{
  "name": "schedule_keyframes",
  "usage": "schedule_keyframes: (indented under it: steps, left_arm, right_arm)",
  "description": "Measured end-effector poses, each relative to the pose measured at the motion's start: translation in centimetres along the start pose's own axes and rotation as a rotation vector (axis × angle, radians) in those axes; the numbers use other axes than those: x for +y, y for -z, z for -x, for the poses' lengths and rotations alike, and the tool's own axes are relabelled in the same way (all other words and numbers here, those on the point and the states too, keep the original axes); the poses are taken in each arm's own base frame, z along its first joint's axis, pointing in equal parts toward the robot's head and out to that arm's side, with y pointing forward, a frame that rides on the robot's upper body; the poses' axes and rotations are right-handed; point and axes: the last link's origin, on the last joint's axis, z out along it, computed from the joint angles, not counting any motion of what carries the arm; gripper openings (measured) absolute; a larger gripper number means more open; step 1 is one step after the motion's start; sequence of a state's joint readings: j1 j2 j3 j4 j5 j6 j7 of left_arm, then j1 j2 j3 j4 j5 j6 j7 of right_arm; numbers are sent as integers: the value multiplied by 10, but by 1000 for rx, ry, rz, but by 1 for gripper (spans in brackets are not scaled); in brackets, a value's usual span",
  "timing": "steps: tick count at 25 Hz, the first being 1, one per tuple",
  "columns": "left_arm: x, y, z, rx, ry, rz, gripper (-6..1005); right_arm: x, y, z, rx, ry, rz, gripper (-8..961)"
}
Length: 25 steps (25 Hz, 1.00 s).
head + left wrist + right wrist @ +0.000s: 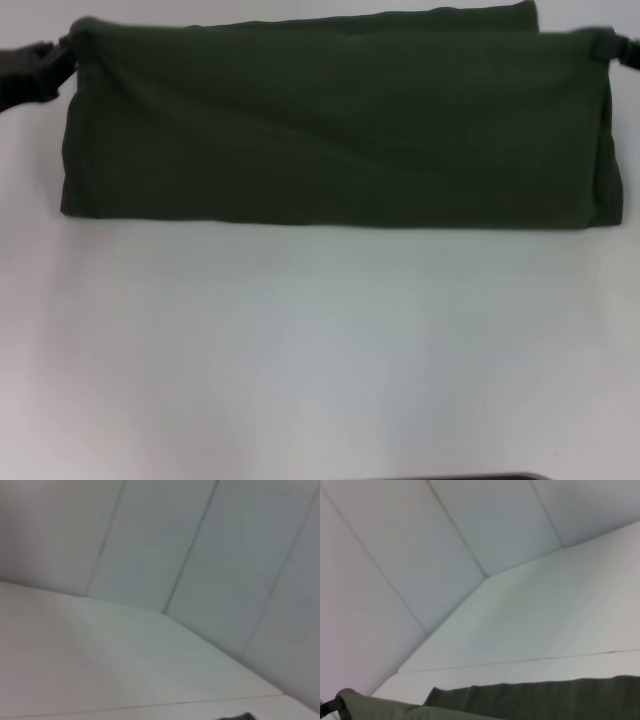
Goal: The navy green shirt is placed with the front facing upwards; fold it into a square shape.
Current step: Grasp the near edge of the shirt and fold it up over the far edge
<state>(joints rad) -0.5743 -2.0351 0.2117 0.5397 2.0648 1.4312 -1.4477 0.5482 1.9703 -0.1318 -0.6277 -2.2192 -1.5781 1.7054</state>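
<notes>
From the head view, the dark olive-green cotton shirt (pixel 340 125) hung as a wide folded band over the far part of the white tabletop (pixel 320 350). The left gripper (pixel 62 52) pinched its upper left corner, and the right gripper (pixel 603 44) pinched the upper right one. The left wrist view was pretty much just tabletop and wall panels. The right wrist view caught the shirt's top edge.

White table (pixel 320 350) — flat, plain top. On it: one navy green shirt (pixel 340 130), folded into a long band across the far side.
</notes>
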Motion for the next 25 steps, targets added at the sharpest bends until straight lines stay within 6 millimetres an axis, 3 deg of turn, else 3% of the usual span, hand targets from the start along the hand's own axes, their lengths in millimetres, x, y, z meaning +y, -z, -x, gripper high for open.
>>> schedule_keyframes:
  steps: [6,14,25]
  left_arm:
    - [-6,-34,-6,-40,-29,-92,24]
    - [5,-77,-6,-77,-79,-143,24]
    - [0,-98,-15,-71,-100,-241,25]
  right_arm:
    - [-6,-39,17,31,3,-81,44]
    - [-12,-83,12,54,-2,-206,44]
    - [-20,-92,23,2,3,-301,44]
